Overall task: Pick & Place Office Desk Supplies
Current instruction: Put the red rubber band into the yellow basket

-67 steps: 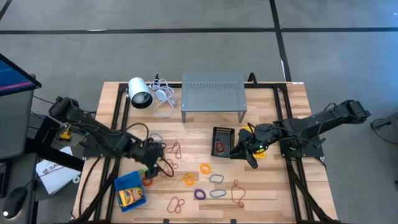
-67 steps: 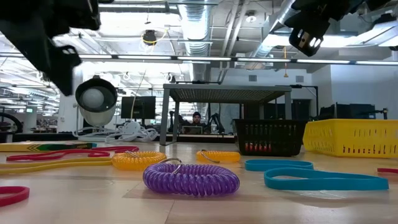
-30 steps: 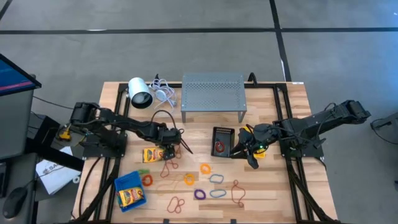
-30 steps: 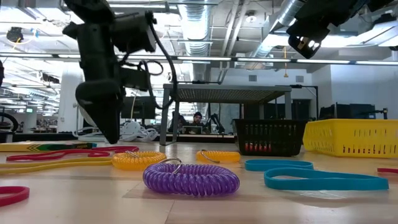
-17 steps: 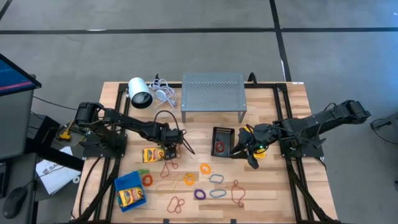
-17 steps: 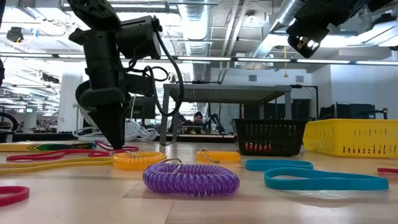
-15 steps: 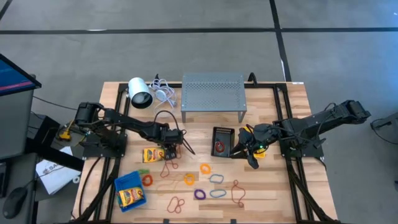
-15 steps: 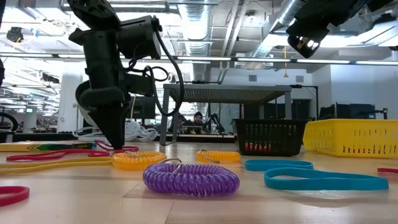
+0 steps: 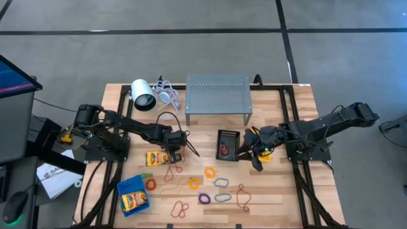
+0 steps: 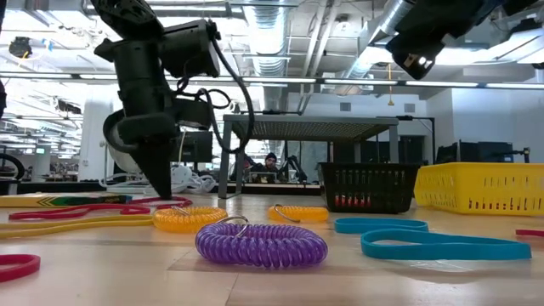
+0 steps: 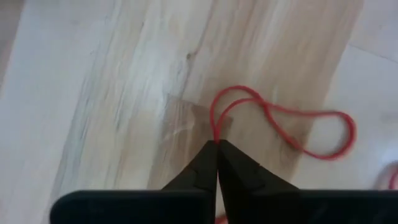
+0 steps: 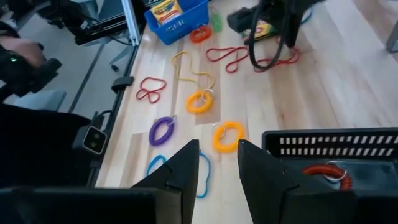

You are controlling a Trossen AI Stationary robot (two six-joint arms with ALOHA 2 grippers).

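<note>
Left gripper [image 11: 217, 144]: down on the tabletop [image 9: 273, 194], fingers pinched tight on a red rubber band [image 11: 283, 121], gripping one end of the loop while the rest lies flat on the wood.
Where that is: mid-left of the tabletop, just beside the loose yellow crayon box [image 9: 156, 158].
Right gripper [image 12: 217, 160]: hanging above the near edge of the black bin [image 9: 227, 145], fingers a narrow gap apart, nothing between them.
Black bin: holds a red coil band [image 12: 327, 172], sits in front of the grey perforated stand [image 9: 217, 95].
Blue bin [image 9: 133, 194]: front-left corner, a second crayon box inside.
Yellow bin [image 10: 481, 187]: right of the black bin in the low view.
Loose bands: orange [image 9: 209, 172], purple [image 9: 204, 198], pale blue [image 9: 220, 183] and more red loops [image 9: 181, 207] scattered across the front of the tabletop.
</note>
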